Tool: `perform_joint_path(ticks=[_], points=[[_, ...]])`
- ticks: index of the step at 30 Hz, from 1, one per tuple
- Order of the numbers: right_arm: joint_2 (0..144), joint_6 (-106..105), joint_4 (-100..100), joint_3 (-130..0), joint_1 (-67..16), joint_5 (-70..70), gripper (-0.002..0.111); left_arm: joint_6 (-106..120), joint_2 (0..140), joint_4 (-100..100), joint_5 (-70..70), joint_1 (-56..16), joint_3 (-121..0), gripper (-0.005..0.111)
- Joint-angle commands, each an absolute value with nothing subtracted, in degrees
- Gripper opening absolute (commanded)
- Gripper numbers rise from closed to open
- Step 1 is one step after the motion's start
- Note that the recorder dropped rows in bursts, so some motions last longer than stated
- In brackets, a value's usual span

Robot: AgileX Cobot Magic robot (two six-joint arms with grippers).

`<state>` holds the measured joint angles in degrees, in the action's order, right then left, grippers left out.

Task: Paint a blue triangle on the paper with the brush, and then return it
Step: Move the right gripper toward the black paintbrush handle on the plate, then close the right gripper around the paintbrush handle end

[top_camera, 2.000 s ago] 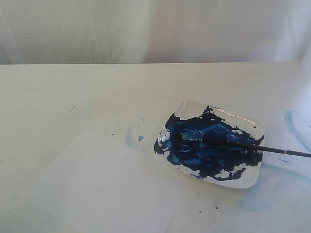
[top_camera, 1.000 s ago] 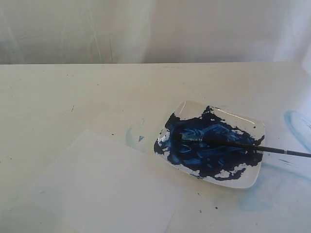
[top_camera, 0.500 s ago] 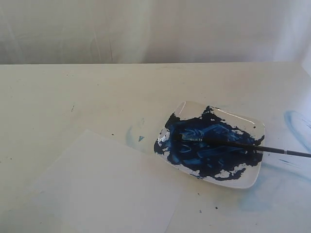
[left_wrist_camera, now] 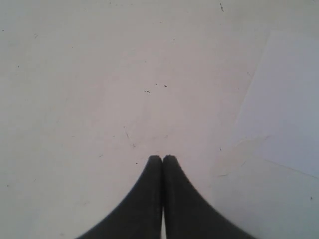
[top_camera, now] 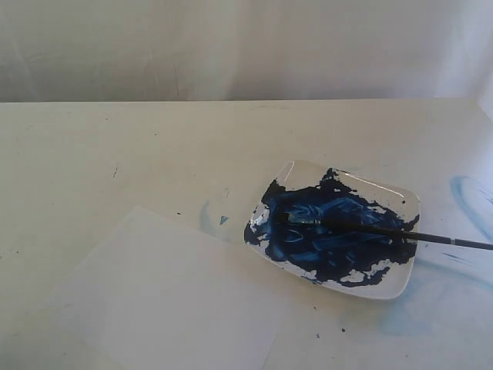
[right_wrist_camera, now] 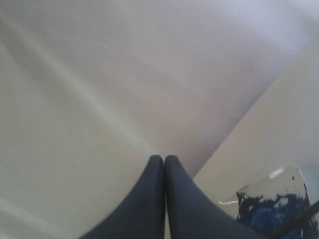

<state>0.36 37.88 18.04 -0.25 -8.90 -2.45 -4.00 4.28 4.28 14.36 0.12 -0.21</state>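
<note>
The brush lies across the white dish of dark blue paint, bristles in the paint and black handle reaching off the right edge of the exterior view. The paper lies blank at the front left; its corner shows in the left wrist view. No blue triangle shows on it. Neither arm appears in the exterior view. My left gripper is shut and empty over bare table beside the paper. My right gripper is shut and empty, with the dish and brush handle off to one side.
Faint pale-blue stains mark the table near the dish and at the right edge. A white curtain hangs behind the table's far edge.
</note>
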Motion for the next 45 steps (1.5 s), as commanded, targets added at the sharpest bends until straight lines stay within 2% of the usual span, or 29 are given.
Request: perform_joint_path(ticks=[1,5,12,24,27,33,45], points=[[0.0,41.0,18.8,0.0,-8.7,4.8,0.0,-4.2,4.7,4.4,14.4,-0.2,0.0,0.0],[6.0,41.2,18.8,-0.2,-8.7,6.6,0.0,-4.2,4.7,4.4,14.4,-0.2,0.0,0.0],[22.6,41.3,18.4,-8.1,-8.7,10.7,0.0,-4.2,4.7,4.4,14.4,-0.2,0.0,0.0],[53.1,44.7,23.9,-16.9,-8.7,7.2,0.0,-4.2,4.7,4.4,14.4,-0.2,0.0,0.0],[57.2,45.1,25.4,-17.7,-8.7,7.2,0.0,-4.2,4.7,4.4,14.4,-0.2,0.0,0.0],[64.4,45.9,28.7,-18.9,-8.7,-1.5,0.0,-4.2,4.7,4.4,14.4,-0.2,0.0,0.0],[75.9,52.8,28.7,-23.5,-8.7,-1.8,0.0,-4.2,4.7,4.4,14.4,-0.2,0.0,0.0]])
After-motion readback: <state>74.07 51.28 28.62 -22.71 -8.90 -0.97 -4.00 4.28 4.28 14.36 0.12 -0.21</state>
